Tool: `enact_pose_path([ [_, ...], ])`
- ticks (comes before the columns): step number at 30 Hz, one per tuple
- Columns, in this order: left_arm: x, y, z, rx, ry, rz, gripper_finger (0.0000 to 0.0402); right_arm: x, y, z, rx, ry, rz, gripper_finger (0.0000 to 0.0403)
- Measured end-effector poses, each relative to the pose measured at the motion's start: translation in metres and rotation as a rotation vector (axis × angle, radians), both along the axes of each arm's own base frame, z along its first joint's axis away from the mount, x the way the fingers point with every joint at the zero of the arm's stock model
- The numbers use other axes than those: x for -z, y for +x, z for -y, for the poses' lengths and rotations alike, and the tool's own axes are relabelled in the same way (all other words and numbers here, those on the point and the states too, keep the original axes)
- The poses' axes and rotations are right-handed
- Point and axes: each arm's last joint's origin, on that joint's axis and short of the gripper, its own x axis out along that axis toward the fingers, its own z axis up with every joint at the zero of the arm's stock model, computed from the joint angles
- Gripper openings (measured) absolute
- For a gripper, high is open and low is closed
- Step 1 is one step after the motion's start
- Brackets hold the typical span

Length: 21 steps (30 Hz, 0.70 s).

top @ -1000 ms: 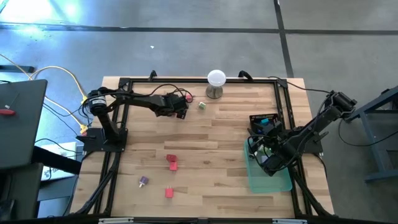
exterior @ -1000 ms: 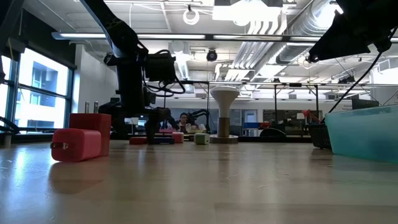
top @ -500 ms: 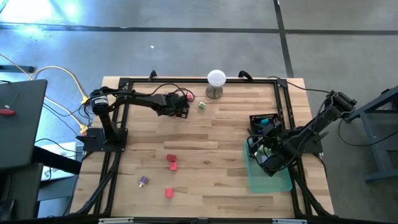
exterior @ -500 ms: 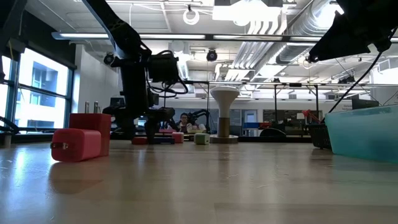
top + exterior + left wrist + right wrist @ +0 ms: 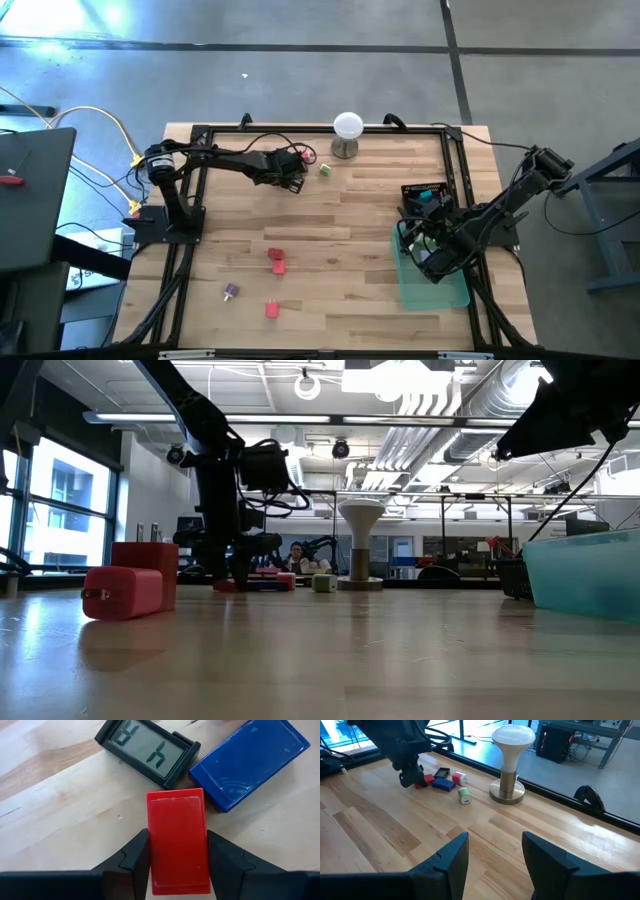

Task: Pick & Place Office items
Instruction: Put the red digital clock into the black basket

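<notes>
At the far edge of the tabletop [image 5: 330, 210], toward its left corner, the left pincer [image 5: 177, 865] straddles a red block [image 5: 177, 840], its fingers [image 5: 135, 860] pressed against or just beside the block's two long sides, so it appears to be grasping it. The block lies flat on the wood, its long axis running straight out from the pincer between the fingers, its far end touching a small black clock [image 5: 147, 751] and a blue block [image 5: 248, 762]. The right pincer [image 5: 492, 855] waits with fingers parted and empty by the green tray [image 5: 432, 285] near the right edge, well away, leaving the left arm nearer. More red pieces [image 5: 276, 262] sit toward the near edge of the pale planked surface; beyond lies an open-plan workshop.
</notes>
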Motion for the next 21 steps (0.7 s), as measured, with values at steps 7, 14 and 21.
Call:
enact_pose_path([
  [7,0.0,0.001,0.0,0.067,0.004,-0.015,0.0154,0.0,0.001,0.0,0.0,0.006,0.007,0.0172],
  [14,-0.016,0.005,0.011,0.148,0.035,0.021,0.0147,0.0,0.004,-0.003,-0.005,0.017,0.045,0.0172],
  [21,-0.069,0.0,0.041,0.279,0.022,0.208,0.0147,-0.001,0.011,-0.009,-0.048,0.009,0.047,0.0172],
])
